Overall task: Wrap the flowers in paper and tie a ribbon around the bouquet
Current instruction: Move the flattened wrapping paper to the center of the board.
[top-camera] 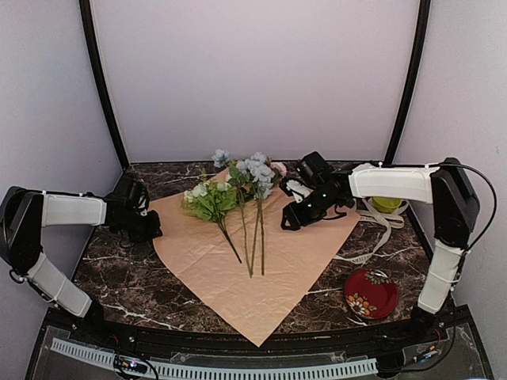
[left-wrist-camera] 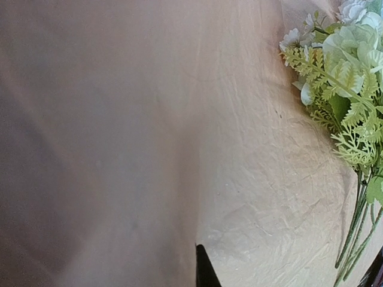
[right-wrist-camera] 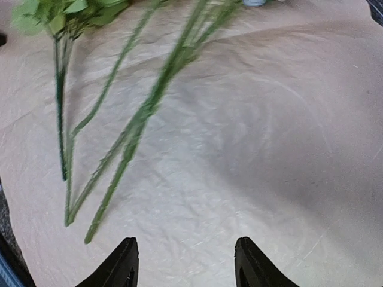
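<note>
The edge of the paper [top-camera: 261, 273] is pinched by the left gripper [top-camera: 150, 228]. The right gripper [right-wrist-camera: 185, 254] is seen spread over it, beside the flowers [top-camera: 238, 190].

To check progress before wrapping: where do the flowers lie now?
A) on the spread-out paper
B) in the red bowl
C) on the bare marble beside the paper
A: the flowers lie on the paper, with their stems across its middle.

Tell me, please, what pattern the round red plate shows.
The round red plate carries a flower pattern, clearest in the top view.
</note>
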Robot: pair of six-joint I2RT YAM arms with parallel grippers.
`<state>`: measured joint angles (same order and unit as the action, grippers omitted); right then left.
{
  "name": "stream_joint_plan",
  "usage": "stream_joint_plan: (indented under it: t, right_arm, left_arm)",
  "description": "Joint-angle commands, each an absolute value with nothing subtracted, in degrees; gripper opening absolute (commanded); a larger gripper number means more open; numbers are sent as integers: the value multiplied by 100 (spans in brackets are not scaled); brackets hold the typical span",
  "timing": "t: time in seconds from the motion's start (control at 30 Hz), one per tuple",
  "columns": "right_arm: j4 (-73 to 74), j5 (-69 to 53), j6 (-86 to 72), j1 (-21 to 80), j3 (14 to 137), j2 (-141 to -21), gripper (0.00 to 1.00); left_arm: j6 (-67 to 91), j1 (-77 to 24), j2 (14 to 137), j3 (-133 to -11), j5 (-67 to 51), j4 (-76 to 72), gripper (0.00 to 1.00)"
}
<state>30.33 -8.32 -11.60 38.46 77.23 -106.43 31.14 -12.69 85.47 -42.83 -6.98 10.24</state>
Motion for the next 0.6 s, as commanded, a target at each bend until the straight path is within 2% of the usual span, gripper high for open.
stream_joint_plan:
  t: [0.0, 0.03, 0.07, 0.1, 0.2, 0.3, 0.37, 0.43, 0.57]
  right_arm:
    - [3525, -610, -610, 4909, 7434, -10115, 63]
    - [3627, -572, -587, 5143, 7364, -10074, 74]
    - [3720, -528, -556, 5421, 7278, -10035, 91]
    - [3756, -447, -531, 5685, 7198, -9991, 99]
    - [3833, -154, -471, 6447, 7094, -9983, 100]
    - [3902, -187, -263, 7049, 7167, -10253, 100]
    - [3997, -293, -85, 7319, 7250, -10500, 100]
    - [4189, -268, 44, 7502, 7379, -10788, 100]
    - [4385, 64, 153, 7720, 7466, -11143, 98]
  left_arm:
    - [3051, -1265, 8354, -4228, -450, 1236, 0]
    - [3039, -1260, 8364, -4233, -447, 1250, 0]
    - [3048, -1257, 8373, -4236, -456, 1274, 0]
    - [3049, -1257, 8388, -4237, -473, 1275, 1]
    - [3078, -1262, 8385, -4236, -479, 1301, 20]
    - [3132, -1258, 8287, -4289, -372, 1387, 48]
    - [3191, -1257, 8156, -4329, -247, 1458, 62]
    - [3217, -1257, 7977, -4378, -138, 1542, 70]
    - [3134, -1260, 7522, -4446, 67, 1747, 73]
